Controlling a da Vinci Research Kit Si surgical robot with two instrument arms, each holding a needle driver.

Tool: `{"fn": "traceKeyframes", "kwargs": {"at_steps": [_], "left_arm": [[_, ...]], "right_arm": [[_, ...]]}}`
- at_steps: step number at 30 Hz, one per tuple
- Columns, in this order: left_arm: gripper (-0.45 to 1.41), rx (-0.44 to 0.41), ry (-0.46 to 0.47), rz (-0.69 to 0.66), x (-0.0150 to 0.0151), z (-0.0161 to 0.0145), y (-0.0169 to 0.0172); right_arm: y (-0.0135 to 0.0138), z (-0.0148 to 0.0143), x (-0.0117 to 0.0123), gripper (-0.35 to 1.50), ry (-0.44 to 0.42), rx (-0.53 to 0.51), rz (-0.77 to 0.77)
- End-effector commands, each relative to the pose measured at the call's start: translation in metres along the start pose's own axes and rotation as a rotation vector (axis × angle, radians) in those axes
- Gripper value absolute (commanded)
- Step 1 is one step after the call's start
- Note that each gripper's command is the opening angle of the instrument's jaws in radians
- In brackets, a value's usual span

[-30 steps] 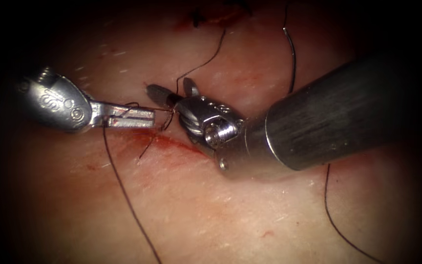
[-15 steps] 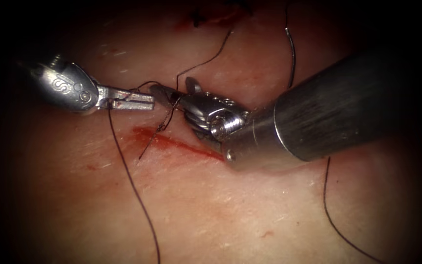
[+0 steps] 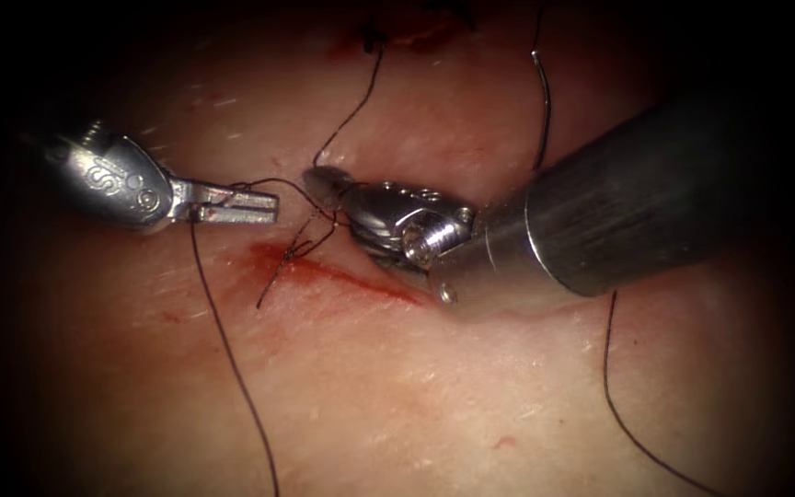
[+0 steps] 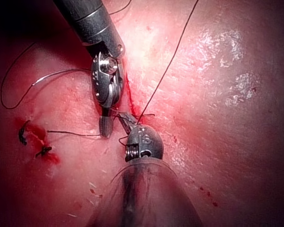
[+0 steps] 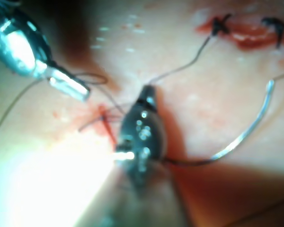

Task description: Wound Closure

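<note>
Left arm's tool (image 3: 264, 204): coming in left of the cut (image 3: 374, 285), fingers shut flat on the thread (image 3: 232, 368). One long strand is hanging from its grip down across the tissue (image 3: 397, 396).

Between the tools: a loose tangle of thread is sitting over the cut's left end, in the red fluid (image 3: 310, 269). A short tail is poking out down-left of it.

Right arm's tool (image 3: 321, 180): fingers were apart half a second ago and are now closed on the thread just above the cut. A strand is running from them up to the far stitched cut (image 3: 407, 39).

Needle (image 3: 547, 101): lying loose on the tissue, well right of the tool tips and beside the right shaft. It is held by neither tool and is not in the tissue.

Step, as I judge it: a throw being drawn down.
- Pull both ends evenly, low along the tissue and in opposite directions.
- Keep the tangle centred on the cut.
- Grip firmly, without jerking, so the thread is not fraying.
- Keep the slack strands clear of the loop.

Count:
- tools: two
- needle: one
- cuts: two, one open under the tools and one farther up
- dark knots on the far cut: two, in the right wrist view
- long loose strands: three
</note>
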Motion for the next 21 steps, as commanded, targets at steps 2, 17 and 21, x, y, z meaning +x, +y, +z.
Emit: {"fn": "traceKeyframes", "kwargs": {"at_steps": [2,17,21], "left_arm": [[-0.45,-0.005,0.005,-0.015,0.0003,0.0007,0.0013],[-0.45,0.008,-0.004,-0.062,-0.0029,0.0004,0.0005],[-0.45,0.009,-0.005,-0.067,-0.0034,0.0004,0.0]], "right_arm": [[-0.0016,-0.0019,-0.0004,-0.35,0.045,0.01,-0.043],[-0.0097,-0.0083,-0.0004,-0.35,0.116,0.091,-0.201],[-0.0113,-0.0089,-0.0014,-0.35,0.12,0.189,-0.261]]}}
